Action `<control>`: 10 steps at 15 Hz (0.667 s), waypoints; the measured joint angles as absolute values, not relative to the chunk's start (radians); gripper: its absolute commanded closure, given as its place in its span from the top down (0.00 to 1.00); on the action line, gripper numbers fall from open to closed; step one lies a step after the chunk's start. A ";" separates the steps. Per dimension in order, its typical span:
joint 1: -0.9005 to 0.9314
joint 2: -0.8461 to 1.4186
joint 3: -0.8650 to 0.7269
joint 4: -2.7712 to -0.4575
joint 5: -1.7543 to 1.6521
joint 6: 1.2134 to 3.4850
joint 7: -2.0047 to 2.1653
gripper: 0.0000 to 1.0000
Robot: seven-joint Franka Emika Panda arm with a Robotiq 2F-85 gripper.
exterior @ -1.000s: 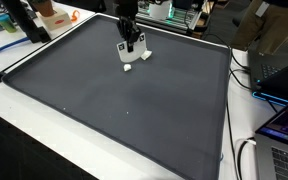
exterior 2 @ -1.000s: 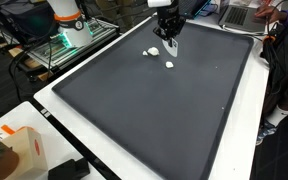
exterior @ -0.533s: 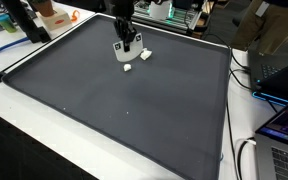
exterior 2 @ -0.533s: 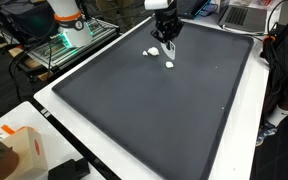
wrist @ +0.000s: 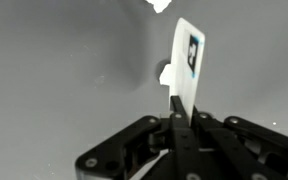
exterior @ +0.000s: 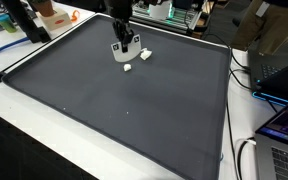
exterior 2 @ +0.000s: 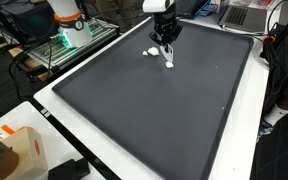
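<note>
My gripper [wrist: 178, 112] is shut on a thin white card [wrist: 187, 58] with a dark blue mark, held upright on edge. In both exterior views the gripper [exterior: 121, 44] [exterior 2: 164, 38] hangs low over the far part of a dark mat [exterior: 124, 110] [exterior 2: 154, 110]. Two small white pieces lie on the mat beside it [exterior: 128, 67] [exterior: 144, 55]; they also show from the other side [exterior 2: 168, 64] [exterior 2: 152, 51]. In the wrist view one white piece [wrist: 165, 74] lies just behind the card and another [wrist: 160, 5] sits at the top edge.
The mat lies on a white table [exterior: 24, 120]. A beige box [exterior: 54, 16] and a black stand [exterior: 24, 20] are at the far corner. Laptops [exterior: 284, 130] and cables are on one side, and a white-and-orange robot base [exterior 2: 69, 22] on another.
The gripper has shifted a little sideways over the far part of the mat, still holding the card. The white pieces have not moved.
</note>
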State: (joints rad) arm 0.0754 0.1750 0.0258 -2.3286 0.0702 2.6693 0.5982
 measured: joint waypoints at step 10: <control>0.083 0.180 0.024 -2.327 0.069 2.682 0.606 0.01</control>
State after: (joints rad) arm 0.0830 0.1796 0.0238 -2.3270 0.0694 2.6821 0.6060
